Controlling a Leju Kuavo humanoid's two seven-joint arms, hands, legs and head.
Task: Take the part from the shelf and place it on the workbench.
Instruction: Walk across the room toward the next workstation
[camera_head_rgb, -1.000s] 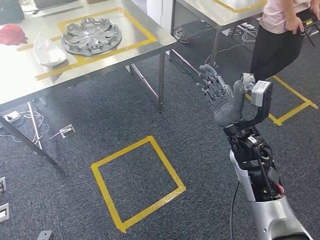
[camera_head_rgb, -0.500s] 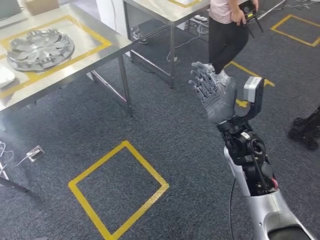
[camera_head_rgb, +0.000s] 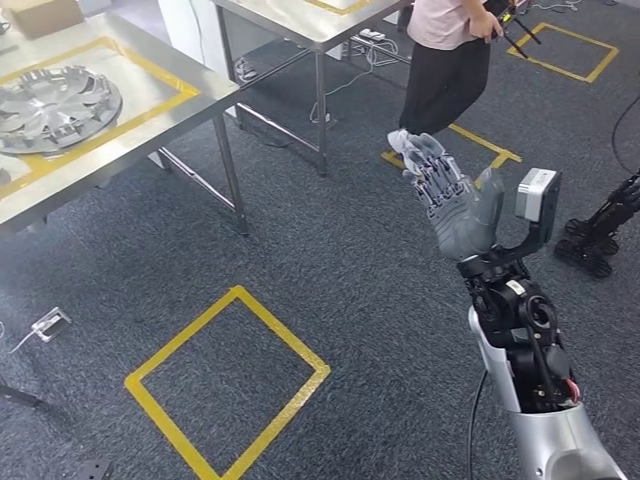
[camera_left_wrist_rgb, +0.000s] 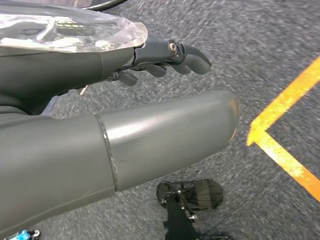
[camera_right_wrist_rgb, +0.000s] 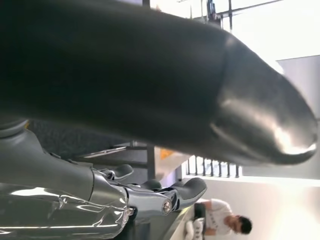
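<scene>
**Ana:** Head view first: what is the right robot hand (camera_head_rgb: 453, 205) doing?

**Ben:** It is raised at the right of the frame, upright, fingers (camera_head_rgb: 430, 175) extended and grasping nothing. The silver arm (camera_head_rgb: 543, 420) comes up from the lower right corner, with a small grey camera box (camera_head_rgb: 537, 193) beside the wrist.

**Ana:** And the left robot hand (camera_left_wrist_rgb: 113, 125)?

**Ben:** In the left wrist view its thick grey thumb (camera_left_wrist_rgb: 166, 132) lies straight and the darker fingers (camera_left_wrist_rgb: 170, 55) are stretched out above grey carpet. Nothing is held, so it is released too.

**Ana:** Where is the part?

**Ben:** A silver wheel cover (camera_head_rgb: 54, 106) lies flat on the desk (camera_head_rgb: 151, 115) in the upper left of the frame, inside a rectangle of yellow tape (camera_head_rgb: 162, 100). It is well apart from both hands.

**Ana:** Anything else on the floor?

**Ben:** A yellow tape square (camera_head_rgb: 226, 385) is marked on the dark carpet (camera_head_rgb: 340, 270) at lower centre, and a small metal floor socket (camera_head_rgb: 47, 324) sits at the left edge. A second desk (camera_head_rgb: 317, 20) stands at top centre.

**Ana:** Is anybody nearby?

**Ben:** A person (camera_head_rgb: 445, 60) in a pink top and black trousers stands at the top right, holding a dark device (camera_head_rgb: 513, 20). A black stand base (camera_head_rgb: 596, 240) shows at the right edge.

**Ana:** The right wrist view?

**Ben:** That hand's thumb (camera_right_wrist_rgb: 188, 80) and outstretched fingers (camera_right_wrist_rgb: 158, 197) are there, empty, with another person (camera_right_wrist_rgb: 222, 222) small in the background.
</scene>
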